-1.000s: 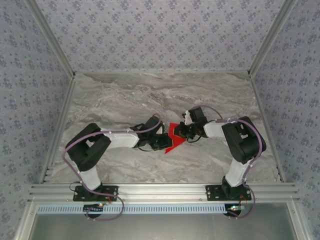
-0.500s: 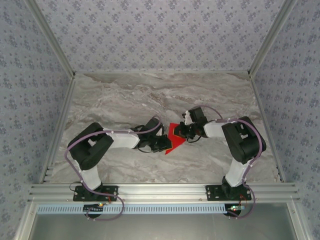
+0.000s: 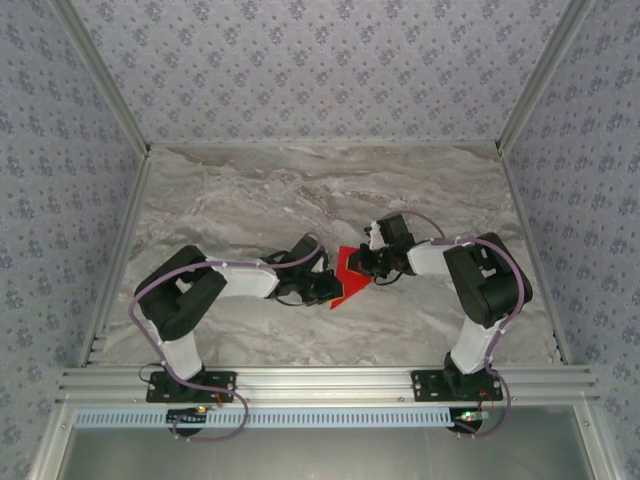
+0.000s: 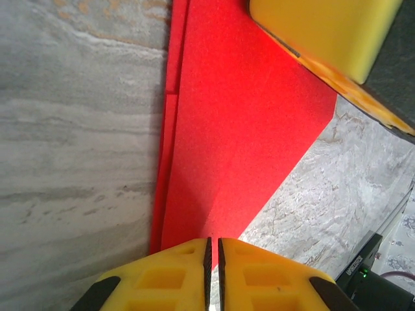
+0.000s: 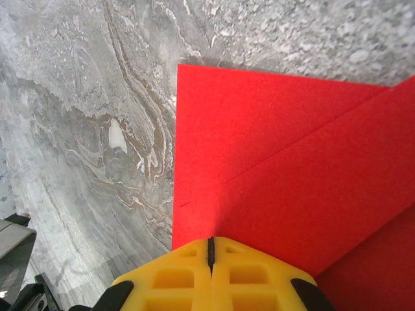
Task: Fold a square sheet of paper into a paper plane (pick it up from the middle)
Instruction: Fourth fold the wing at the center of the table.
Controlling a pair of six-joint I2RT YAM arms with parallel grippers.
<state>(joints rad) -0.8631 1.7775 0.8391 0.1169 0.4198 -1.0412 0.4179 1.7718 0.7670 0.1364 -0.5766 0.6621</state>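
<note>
step: mid-fold, flap layers visible | red paper sheet (image 3: 347,274) mid-desk (image 3: 250,190), between arms | left end effector (image 3: 325,287) slightly open at one edge, right end effector (image 3: 368,264) clamped on the opposite edge | next: likely set crease, keep layers aligned

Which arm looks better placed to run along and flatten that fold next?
Probably right. The right tool, shut, rests on the red paper beside the diagonal fold edge; the left tool, slightly open, sits at the sheet's narrow end, likely pinning it.
</note>
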